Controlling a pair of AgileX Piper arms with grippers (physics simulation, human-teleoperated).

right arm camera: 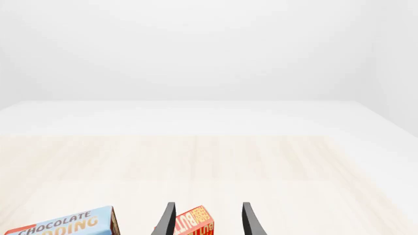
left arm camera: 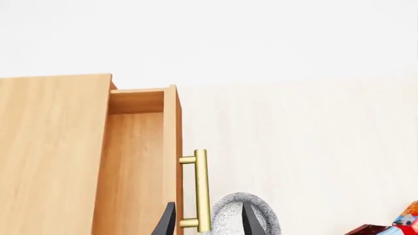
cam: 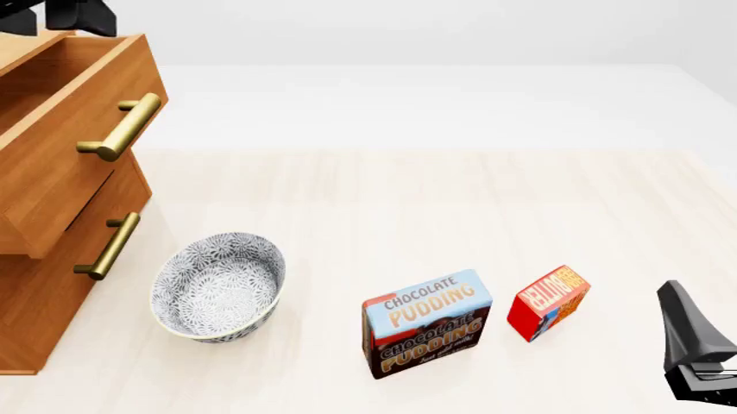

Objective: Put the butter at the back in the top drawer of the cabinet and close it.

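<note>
The butter (cam: 548,302) is a small red box with an orange label, standing on the table right of centre. My right gripper (cam: 693,336) is low at the right edge, apart from it and open; in the right wrist view the butter (right arm camera: 195,224) shows between the spread fingers of that gripper (right arm camera: 209,223). The wooden cabinet (cam: 34,285) stands at the left with its top drawer (cam: 69,129) pulled out. My left gripper (cam: 58,15) hovers above the drawer, open and empty. In the left wrist view the open drawer (left arm camera: 134,161) and its brass handle (left arm camera: 201,191) lie below the left gripper (left arm camera: 209,224).
A blue-and-brown Chocolate Pudding box (cam: 426,323) stands just left of the butter. A patterned grey bowl (cam: 219,285) sits in front of the cabinet, below the drawer's handle (cam: 121,128). The second drawer (cam: 107,246) is shut.
</note>
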